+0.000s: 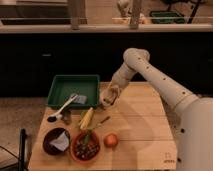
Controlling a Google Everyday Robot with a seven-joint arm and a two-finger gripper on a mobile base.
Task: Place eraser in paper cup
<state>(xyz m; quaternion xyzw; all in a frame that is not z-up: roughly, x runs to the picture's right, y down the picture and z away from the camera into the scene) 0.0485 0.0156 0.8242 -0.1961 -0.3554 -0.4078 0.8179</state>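
Observation:
My gripper hangs low over the table, just right of the green tray. A pale cream shape sits at its tip. I cannot tell whether that shape is the paper cup or part of the gripper. A small dark elongated piece, possibly the eraser, lies on the table just right of the corn cob, below the gripper and apart from it.
The green tray holds a white spoon and a grey square. A small dark metal cup, a dark bowl with a white napkin, a bowl of mixed food and a tomato stand at the front left. Wooden table.

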